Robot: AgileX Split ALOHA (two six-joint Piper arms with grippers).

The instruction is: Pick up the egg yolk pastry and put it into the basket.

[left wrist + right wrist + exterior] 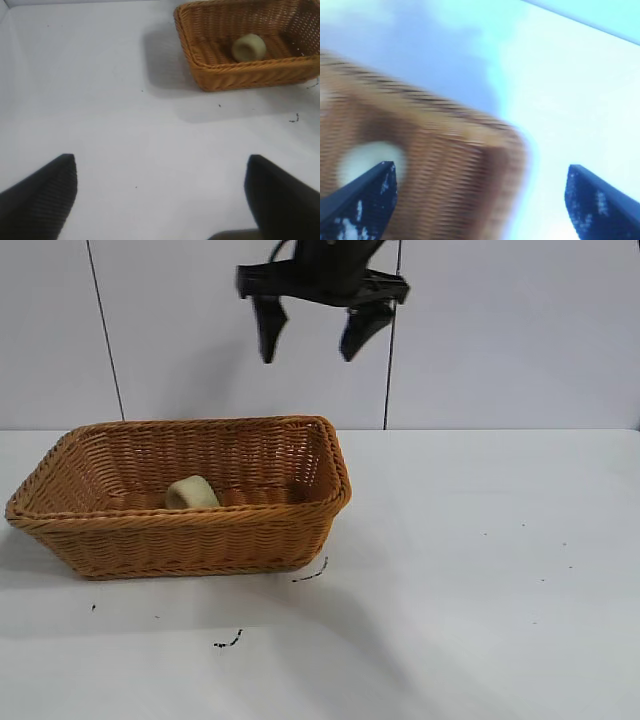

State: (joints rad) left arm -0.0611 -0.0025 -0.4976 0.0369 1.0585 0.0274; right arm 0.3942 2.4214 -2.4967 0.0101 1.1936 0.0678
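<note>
The egg yolk pastry (192,493), a small pale cream lump, lies inside the orange-brown wicker basket (180,545) on the left part of the table. My right gripper (308,358) is open and empty, high above the basket's right end. Its wrist view looks down on the basket (455,165) and the pastry (367,160), both blurred, between its spread fingers (481,167). My left gripper (161,157) is open and empty over bare table, well away from the basket (250,77), which holds the pastry (248,47). The left arm is out of the exterior view.
The white table (480,570) stretches to the right of and in front of the basket. A few small dark specks (228,643) lie on it near the basket's front. A pale wall stands behind.
</note>
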